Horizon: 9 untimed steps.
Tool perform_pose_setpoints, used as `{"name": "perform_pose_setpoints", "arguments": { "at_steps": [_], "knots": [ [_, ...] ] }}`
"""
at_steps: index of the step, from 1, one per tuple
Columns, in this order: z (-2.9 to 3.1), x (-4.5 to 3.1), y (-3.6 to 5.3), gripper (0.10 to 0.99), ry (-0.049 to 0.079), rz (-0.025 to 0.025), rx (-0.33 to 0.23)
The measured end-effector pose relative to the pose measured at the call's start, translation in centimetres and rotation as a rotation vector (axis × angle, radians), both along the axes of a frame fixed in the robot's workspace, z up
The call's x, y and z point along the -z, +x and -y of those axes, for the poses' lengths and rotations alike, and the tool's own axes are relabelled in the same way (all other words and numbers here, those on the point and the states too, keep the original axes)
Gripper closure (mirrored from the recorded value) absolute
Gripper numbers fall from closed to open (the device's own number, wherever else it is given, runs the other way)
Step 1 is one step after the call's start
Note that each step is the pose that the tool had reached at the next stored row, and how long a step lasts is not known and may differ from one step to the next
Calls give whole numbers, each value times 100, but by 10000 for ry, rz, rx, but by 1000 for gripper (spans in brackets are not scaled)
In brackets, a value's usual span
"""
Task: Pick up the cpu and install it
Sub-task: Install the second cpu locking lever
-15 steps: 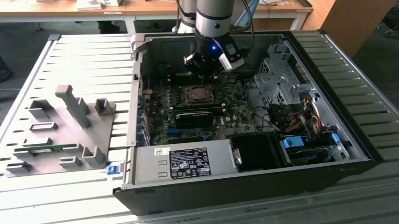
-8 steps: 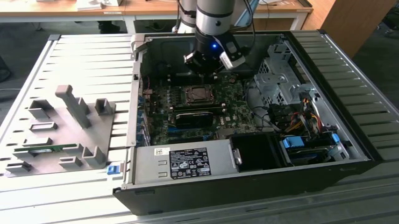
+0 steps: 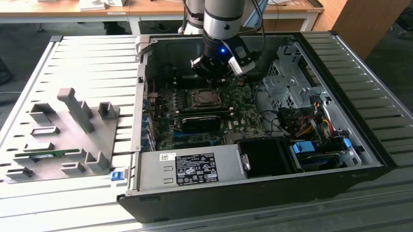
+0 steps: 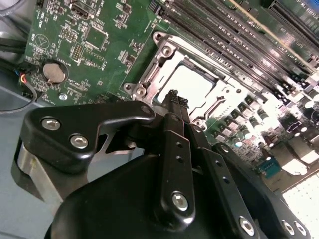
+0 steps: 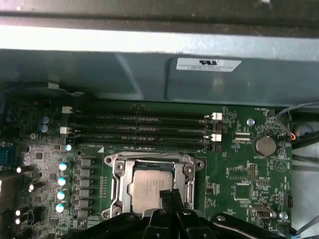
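One cpu (image 5: 149,189) seated in its socket, partly hidden behind the empty, pressed-together gripper (image 5: 168,195).

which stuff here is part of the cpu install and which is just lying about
Job:
- cpu, lying in its socket
- socket frame on the motherboard
- gripper, just above the cpu

Lying about:
- grey fixture blocks beside the case
- coin battery
- memory slots
- power supply
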<state>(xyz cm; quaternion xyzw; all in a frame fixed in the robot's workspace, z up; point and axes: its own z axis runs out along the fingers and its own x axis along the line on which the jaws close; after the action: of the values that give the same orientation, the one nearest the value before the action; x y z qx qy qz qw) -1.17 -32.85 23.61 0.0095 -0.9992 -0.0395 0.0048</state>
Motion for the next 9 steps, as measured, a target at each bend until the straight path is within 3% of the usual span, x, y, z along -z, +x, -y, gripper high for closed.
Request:
{"name": "perform_pose_setpoints", "arguments": {
  "at_steps": [9],
  "knots": [
    [21,0,0,980,-1,0,-1]
  ]
}}
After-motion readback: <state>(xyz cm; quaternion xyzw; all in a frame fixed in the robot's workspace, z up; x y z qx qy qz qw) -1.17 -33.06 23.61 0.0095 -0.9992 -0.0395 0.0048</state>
